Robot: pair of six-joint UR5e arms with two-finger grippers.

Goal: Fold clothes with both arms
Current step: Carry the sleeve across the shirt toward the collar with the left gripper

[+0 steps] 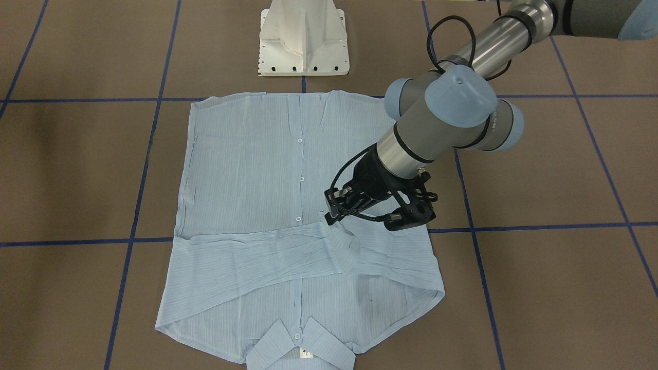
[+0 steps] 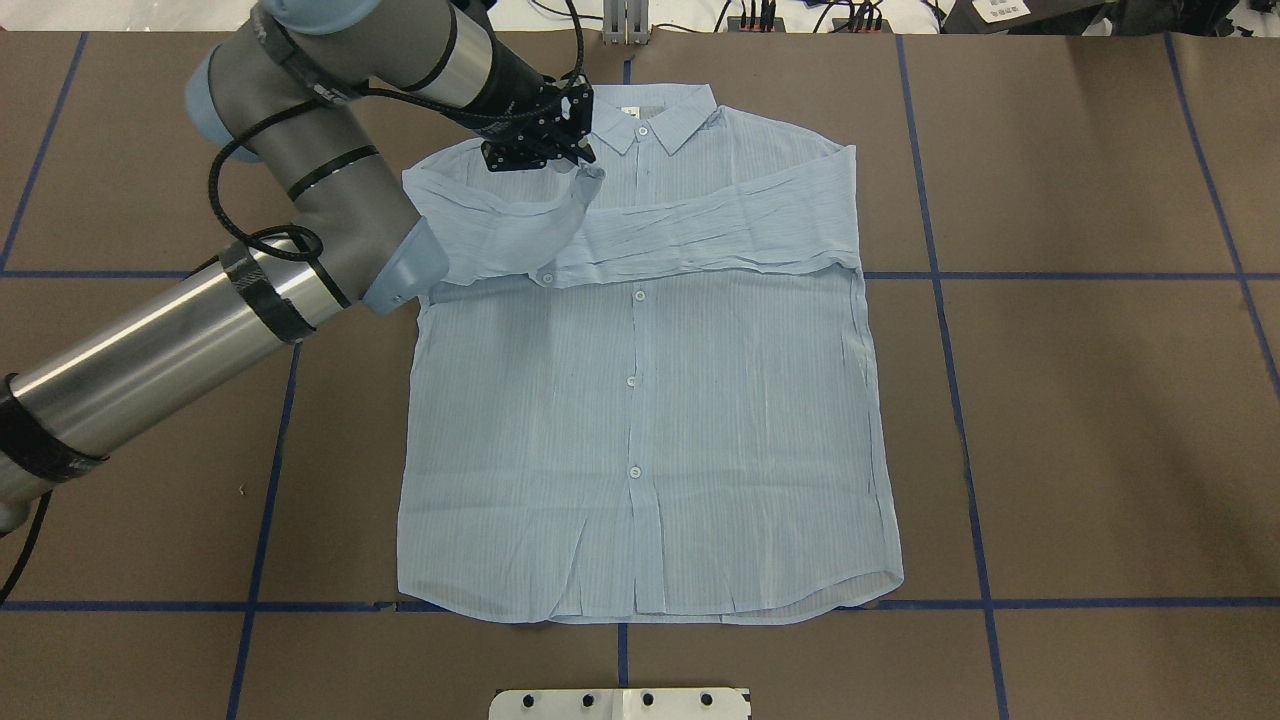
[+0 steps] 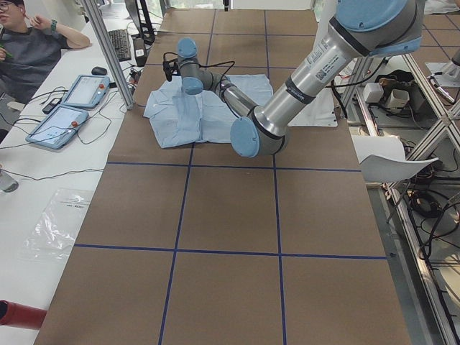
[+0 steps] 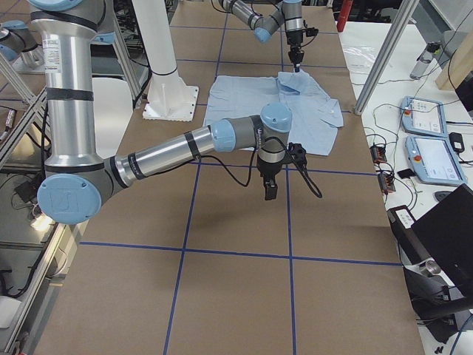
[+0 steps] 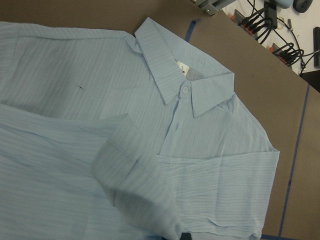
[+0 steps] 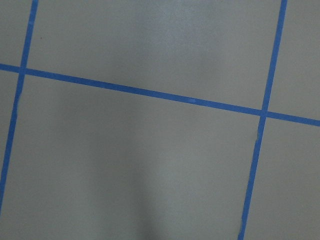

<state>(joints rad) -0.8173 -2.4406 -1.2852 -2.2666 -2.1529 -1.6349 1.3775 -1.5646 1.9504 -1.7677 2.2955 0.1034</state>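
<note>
The pale blue striped shirt (image 2: 640,440) is laid flat and front-up in the middle of the brown desk (image 2: 1080,400). It is buttoned down the front, and its collar (image 2: 660,115) is at the top of the overhead view. One sleeve (image 2: 720,235) is seen folded straight across the chest, running from the right edge of the shirt towards the left.

At the upper left of the overhead view, the left arm (image 2: 200,320) is stretched in over the shirt's shoulder. The left pincer (image 2: 580,155) is clenched on the cuff (image 2: 575,200) of the other sleeve. That cuff is held up off the fabric just beside the collar, with the sleeve draped in a loose curve beneath it. In the left wrist view the raised cuff fills the lower foreground, and the collar and top button are seen beyond it.

The right arm (image 4: 170,151) is seen large in the right-side view. The right pincer (image 4: 270,191) is pointed down over bare desk, apart from the shirt's near edge. Whether it is released or clenched cannot be told. Only brown desk and blue tape lines (image 6: 150,92) are shown by the right wrist camera.

The white pedestal (image 1: 303,38) is seen at the top centre of the front-facing view, just beyond the hem.
</note>
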